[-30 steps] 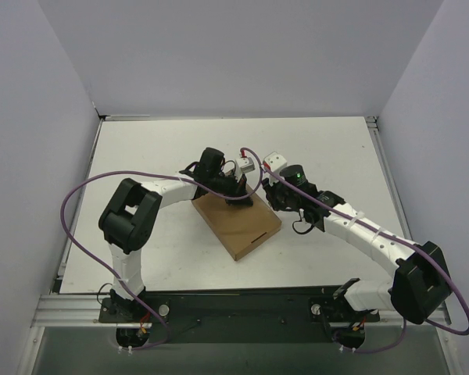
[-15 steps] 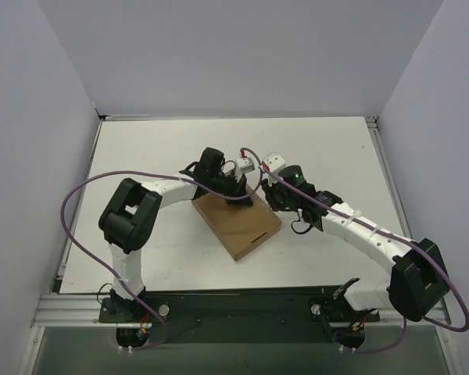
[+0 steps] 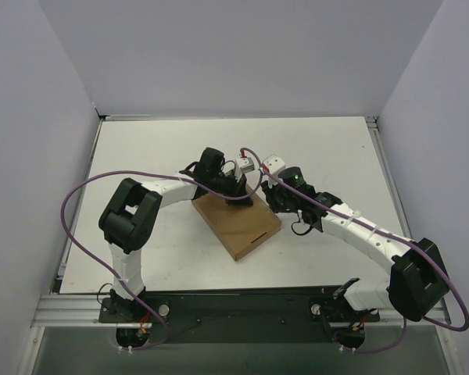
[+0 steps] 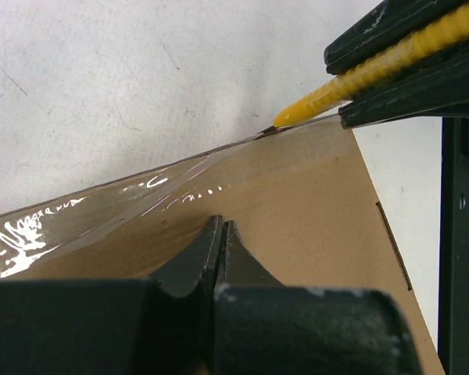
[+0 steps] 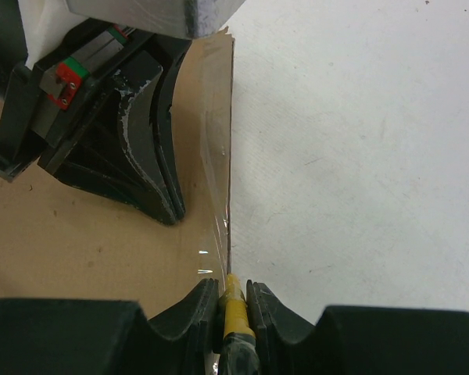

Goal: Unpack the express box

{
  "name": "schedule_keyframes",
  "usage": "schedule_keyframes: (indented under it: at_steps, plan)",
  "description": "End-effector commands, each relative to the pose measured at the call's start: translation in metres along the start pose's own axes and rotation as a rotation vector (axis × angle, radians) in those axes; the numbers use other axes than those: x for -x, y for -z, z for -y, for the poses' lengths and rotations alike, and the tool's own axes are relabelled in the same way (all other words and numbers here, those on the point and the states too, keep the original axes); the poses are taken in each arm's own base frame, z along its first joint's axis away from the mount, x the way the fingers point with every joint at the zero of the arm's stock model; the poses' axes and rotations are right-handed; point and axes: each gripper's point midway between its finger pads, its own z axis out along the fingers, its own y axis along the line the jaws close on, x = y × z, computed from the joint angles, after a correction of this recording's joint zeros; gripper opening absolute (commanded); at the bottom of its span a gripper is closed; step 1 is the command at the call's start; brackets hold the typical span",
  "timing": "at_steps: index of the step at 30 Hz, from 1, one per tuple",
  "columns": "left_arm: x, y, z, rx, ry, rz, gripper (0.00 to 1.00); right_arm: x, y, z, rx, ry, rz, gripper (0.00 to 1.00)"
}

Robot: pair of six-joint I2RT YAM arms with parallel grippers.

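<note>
Beneath closed left jaws lies the express box (image 3: pixel 238 226)

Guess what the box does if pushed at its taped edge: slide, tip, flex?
The express box lies flat, so tipping looks unlikely. On the smooth table it would probably slide unless the shut left gripper pins it. Glossy tape likely feels slick.

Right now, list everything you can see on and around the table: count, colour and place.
box: one, brown, closed, mid-table
tape: one strip, clear, along the box's right edge
knife: one, yellow, tip at the taped edge
table: one, white, under everything
cables: two, purple, one looping off each arm
arms: two, white and black, both reaching to the box
left gripper: black, shut, tips on the box
right gripper: black, shut on the knife
</note>
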Motion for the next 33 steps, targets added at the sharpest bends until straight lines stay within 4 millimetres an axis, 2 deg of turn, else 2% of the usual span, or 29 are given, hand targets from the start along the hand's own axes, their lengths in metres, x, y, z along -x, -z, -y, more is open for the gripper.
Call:
schedule_keyframes:
  at_steps: [1,5,8,21,33]
  plan:
    - [-0.042,-0.002,-0.014,0.052,0.082,-0.111,0.00,0.025,0.009,0.005,-0.012,-0.026,0.083,0.00]
    - [-0.043,-0.002,-0.013,0.051,0.083,-0.113,0.00,0.040,0.016,0.006,-0.007,-0.053,0.131,0.00]
    - [-0.043,-0.002,-0.014,0.051,0.081,-0.114,0.00,0.043,0.018,0.006,-0.006,-0.060,0.139,0.00]
    - [-0.046,-0.002,-0.013,0.053,0.080,-0.120,0.00,0.022,0.006,0.002,0.007,-0.035,0.066,0.00]
    - [-0.044,-0.003,-0.015,0.052,0.083,-0.116,0.00,0.018,0.001,0.006,-0.012,0.002,0.062,0.00]
